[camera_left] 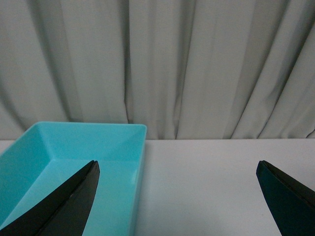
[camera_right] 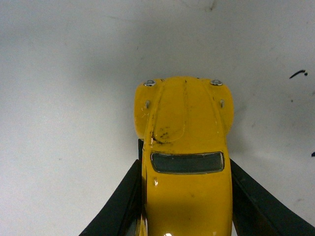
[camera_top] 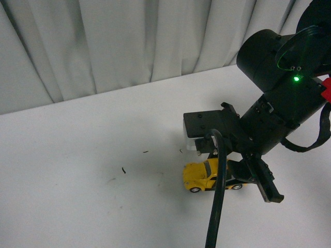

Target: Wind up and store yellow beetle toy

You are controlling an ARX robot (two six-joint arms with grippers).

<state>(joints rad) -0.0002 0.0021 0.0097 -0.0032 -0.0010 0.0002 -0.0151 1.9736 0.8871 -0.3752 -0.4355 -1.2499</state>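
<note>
While right arm (camera_top: 279, 116) angles down, right hand (camera_right: 187, 201) pinches yellow beetle toy (camera_right: 184, 142) | left hand (camera_left: 177, 169) spread

no readable text, labels or numbers anywhere

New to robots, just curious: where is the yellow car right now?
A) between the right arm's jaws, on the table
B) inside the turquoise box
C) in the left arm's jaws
A: the right jaws hug both sides of the yellow car, its wheels on the white table.
</note>
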